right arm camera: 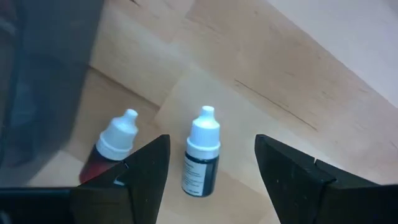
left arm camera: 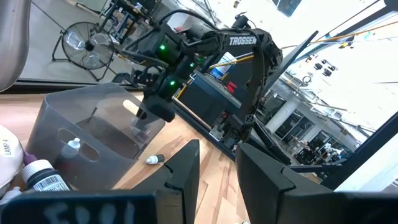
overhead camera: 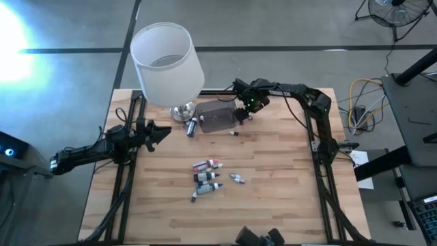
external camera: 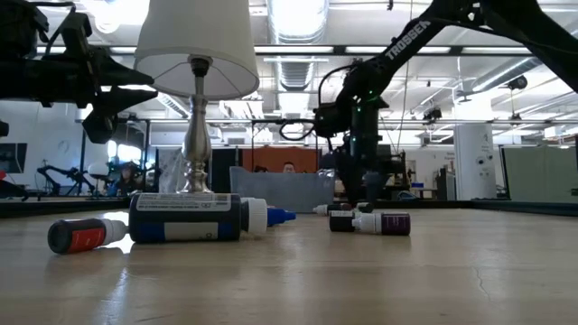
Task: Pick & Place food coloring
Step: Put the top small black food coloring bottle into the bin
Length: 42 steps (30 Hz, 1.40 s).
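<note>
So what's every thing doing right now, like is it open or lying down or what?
Right gripper: open, empty, beside the box.
Left gripper: slightly open, empty, waiting at the table's left side.
Grey box: upright, open top, one bottle inside.
Two bottles beside the box: lying down, capped.
Bottles mid-table: lying down, capped.
Lamp: upright, beside the box.

One bottle probably inside box
</note>
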{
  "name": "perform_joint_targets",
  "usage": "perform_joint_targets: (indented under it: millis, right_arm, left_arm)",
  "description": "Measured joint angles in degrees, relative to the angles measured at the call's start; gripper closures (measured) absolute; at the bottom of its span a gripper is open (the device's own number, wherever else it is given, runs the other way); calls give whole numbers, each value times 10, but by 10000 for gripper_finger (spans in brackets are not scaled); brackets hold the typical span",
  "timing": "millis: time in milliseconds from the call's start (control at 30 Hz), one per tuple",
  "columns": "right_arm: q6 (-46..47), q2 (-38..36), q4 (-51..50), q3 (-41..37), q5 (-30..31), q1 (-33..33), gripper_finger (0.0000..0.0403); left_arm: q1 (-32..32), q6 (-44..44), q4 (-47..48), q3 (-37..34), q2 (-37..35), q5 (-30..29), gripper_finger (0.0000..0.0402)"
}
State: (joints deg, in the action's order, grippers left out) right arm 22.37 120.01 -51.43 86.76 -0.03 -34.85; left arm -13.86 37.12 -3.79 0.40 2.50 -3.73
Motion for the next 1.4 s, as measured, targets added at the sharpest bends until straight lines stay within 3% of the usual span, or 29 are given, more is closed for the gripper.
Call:
perform_joint_targets:
  millis: [367, 933, 1167, 1400]
  right_arm:
    - [23, 7, 7, 1, -13, -2, 195]
    - [27, 11, 10, 1, -15, -27, 342]
    - [17, 2, 10, 2, -10, -29, 342]
    - [24, -56, 17, 2, 7, -30, 340]
  left_arm:
    - [0, 0, 0, 0, 0, 0, 316]
    - [0, 0, 0, 0, 0, 0, 317]
    - [0, 0, 0, 0, 0, 0, 316]
    - [0, 0, 0, 0, 0, 0, 316]
